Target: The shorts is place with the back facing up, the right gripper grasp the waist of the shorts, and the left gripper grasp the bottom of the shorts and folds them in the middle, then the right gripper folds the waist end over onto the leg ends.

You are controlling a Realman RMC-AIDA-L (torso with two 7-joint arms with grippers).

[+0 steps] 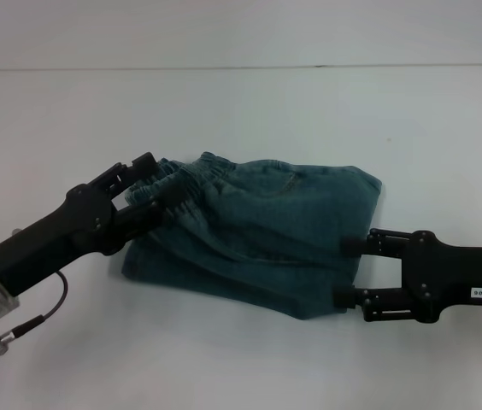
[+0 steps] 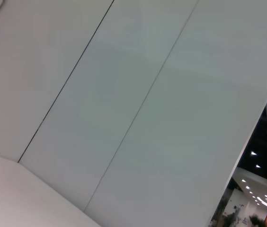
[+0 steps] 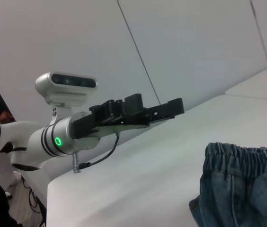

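Observation:
The blue-green denim shorts (image 1: 258,231) lie bunched and folded over on the white table (image 1: 241,111). Their puckered waist (image 1: 211,169) is at the left end and also shows in the right wrist view (image 3: 242,153). My left gripper (image 1: 154,186), on the silver arm with the green ring, is open at that waist end. In the right wrist view this left gripper (image 3: 171,108) hangs above the table, apart from the cloth. My right gripper (image 1: 352,270) is open, its two fingertips at the flat right edge of the shorts. The leg hems cannot be made out.
The table's far edge (image 1: 241,68) meets a pale wall. The left wrist view shows mostly wall panels (image 2: 138,94) and a corner of the table (image 2: 15,194). The left arm's cable (image 1: 49,312) dangles near the front left.

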